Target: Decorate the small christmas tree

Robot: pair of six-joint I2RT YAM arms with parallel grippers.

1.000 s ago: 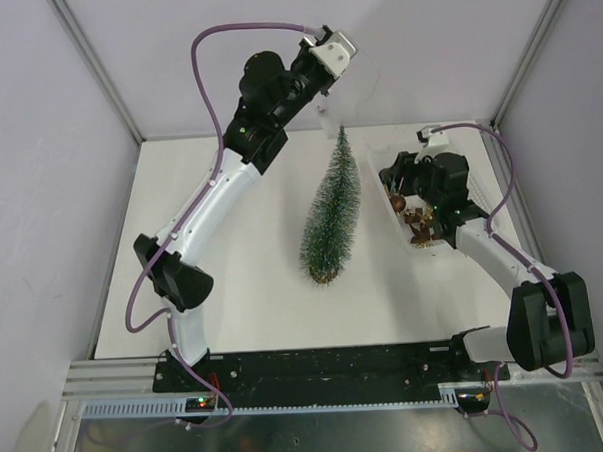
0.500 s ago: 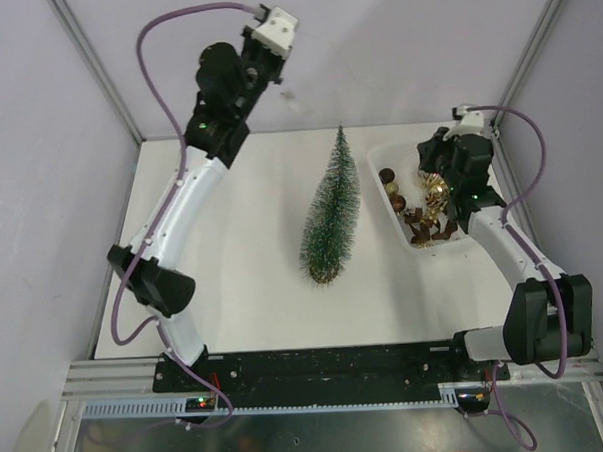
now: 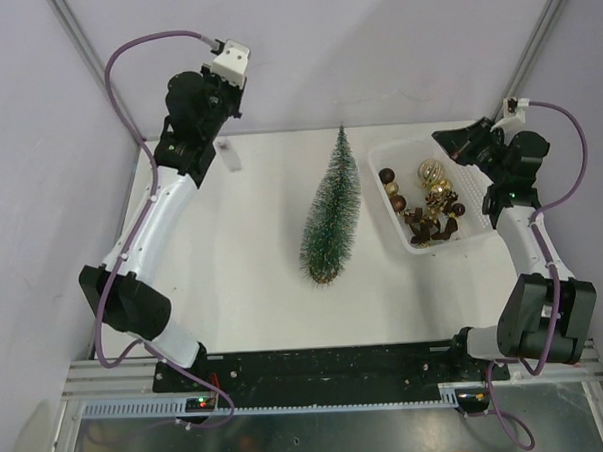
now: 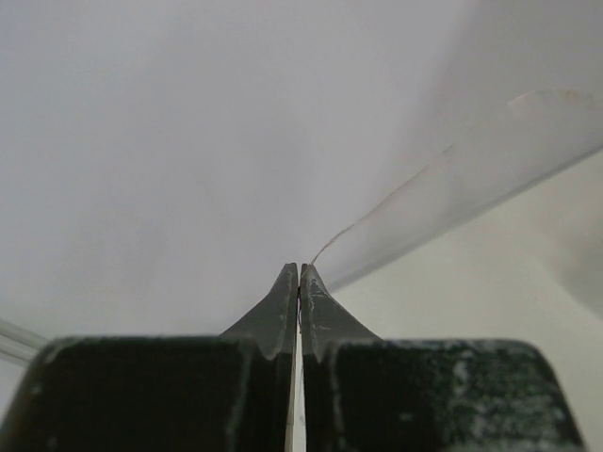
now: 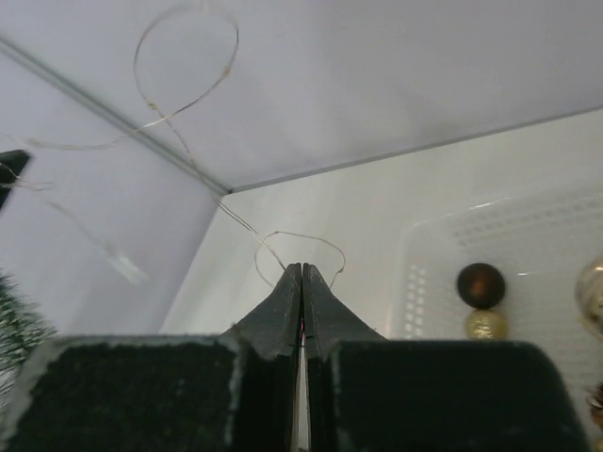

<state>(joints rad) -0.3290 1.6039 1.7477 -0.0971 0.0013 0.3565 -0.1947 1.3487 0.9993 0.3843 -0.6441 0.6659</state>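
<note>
The left gripper (image 4: 299, 273) and right gripper (image 5: 301, 273) are both pinching a thin wire (image 5: 198, 160). Next, it probably needs winding round the small christmas tree (image 3: 331, 210).

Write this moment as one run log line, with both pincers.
right pincer: shut on thin wire | left pincer: shut on thin wire | tree: upright, bare | baubles: in basket

- Bright, even, diffuse light; the white bench (image 3: 254, 288) carries only faint, soft shadows.
- The left wrist view is washed out and hazy, possibly overexposed.
- In the right wrist view, the small christmas tree (image 5: 14, 330) blurs at the edge and the thin wire (image 5: 195, 165) barely resolves.
</note>
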